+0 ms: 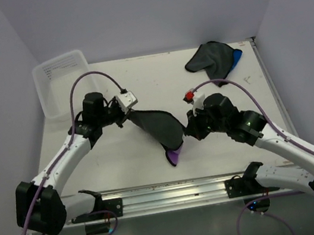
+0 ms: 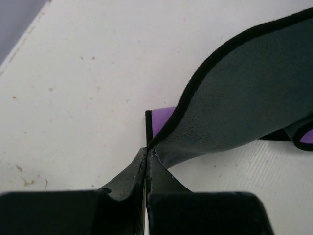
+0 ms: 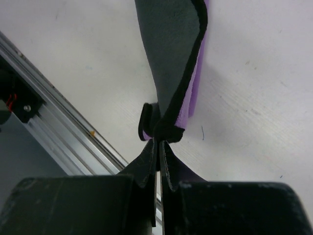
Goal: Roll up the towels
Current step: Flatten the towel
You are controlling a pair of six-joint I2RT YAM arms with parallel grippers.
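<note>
A towel, purple on one side and grey with a black hem on the other (image 1: pixel 158 126), hangs stretched between my two grippers over the middle of the table. My left gripper (image 1: pixel 128 115) is shut on its far-left corner; the left wrist view shows the jaws (image 2: pixel 147 152) pinched together on the hem of the towel (image 2: pixel 244 98). On the near-right corner my right gripper (image 1: pixel 188 131) is shut, its tips (image 3: pixel 160 139) clamping bunched hem of the towel (image 3: pixel 171 49). The lowest purple tip (image 1: pixel 175 155) sags to the table. A dark grey-black towel (image 1: pixel 210 59), blue on its other side, lies crumpled at the back right.
A white plastic basket (image 1: pixel 61 85) stands at the back left corner. An aluminium rail (image 1: pixel 169 191) runs along the near edge between the arm bases. Walls close in the table at left, back and right.
</note>
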